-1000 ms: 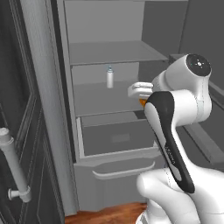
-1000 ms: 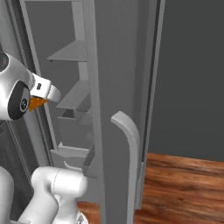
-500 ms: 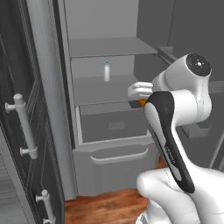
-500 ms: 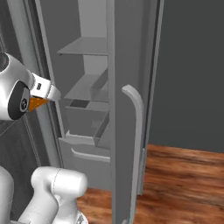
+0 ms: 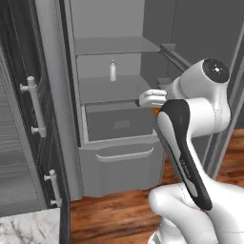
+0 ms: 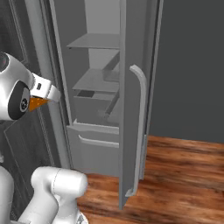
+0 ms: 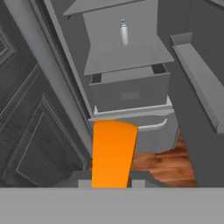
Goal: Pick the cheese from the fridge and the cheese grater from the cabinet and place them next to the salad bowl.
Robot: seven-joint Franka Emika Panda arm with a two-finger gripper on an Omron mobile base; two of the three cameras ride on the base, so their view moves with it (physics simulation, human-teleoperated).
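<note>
The cheese (image 7: 113, 153) sits clamped between the fingertips of the gripper (image 7: 112, 181), a bright orange wedge whose long axis runs from 6 toward 12 o'clock in the hand view, straight out along the fingers. From the right base view a small orange tip of it (image 6: 36, 103) pokes out at 3 o'clock of the wrist, and from the left base view only a sliver (image 5: 155, 111) peeks beside the forearm. The jaws are closed tight on the wedge, so the pick from the fridge (image 5: 114, 167) looks done.

The fridge stands open ahead of the hand: in the hand view its pulled-out drawer (image 7: 131, 94) lies at 12 o'clock of the cheese, and a small bottle (image 7: 124, 32) stands on the shelf further up. The fridge door (image 6: 133, 109) hangs open at 3 o'clock in the right base view, its long handle (image 6: 140, 131) facing the camera. Dark panelled cabinet fronts (image 5: 33, 119) flank the fridge at 9 o'clock in the left base view.

As the salad bowl is nowhere among these things, my judgement is that the carry to it comes next, with the wedge leading the hand outward, clear of the shelves
</note>
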